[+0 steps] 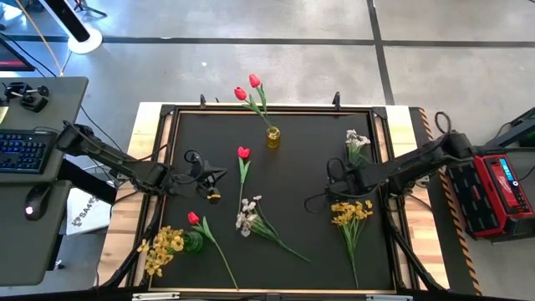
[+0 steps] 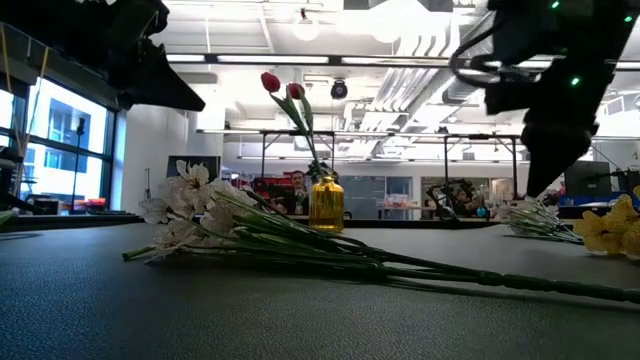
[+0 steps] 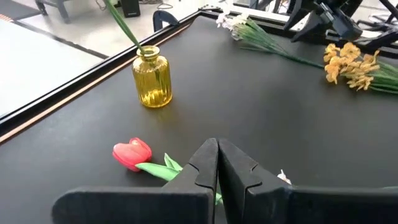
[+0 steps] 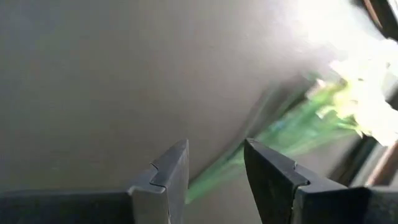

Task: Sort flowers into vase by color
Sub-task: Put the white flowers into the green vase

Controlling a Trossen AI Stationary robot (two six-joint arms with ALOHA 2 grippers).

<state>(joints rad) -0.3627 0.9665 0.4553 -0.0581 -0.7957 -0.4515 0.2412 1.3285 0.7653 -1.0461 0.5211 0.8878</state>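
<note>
A yellow glass vase at the far side of the black mat holds two red tulips. A green vase at the near left holds yellow blossoms. On the mat lie a red tulip, another red tulip, a white spray, a yellow bunch and a white spray. My left gripper hovers shut over the first loose tulip. My right gripper is open, tilted down over the stem of the far right white spray.
The mat has a raised black frame around it. The middle white spray's stems run across the near part of the mat. A red box sits off the table's right edge.
</note>
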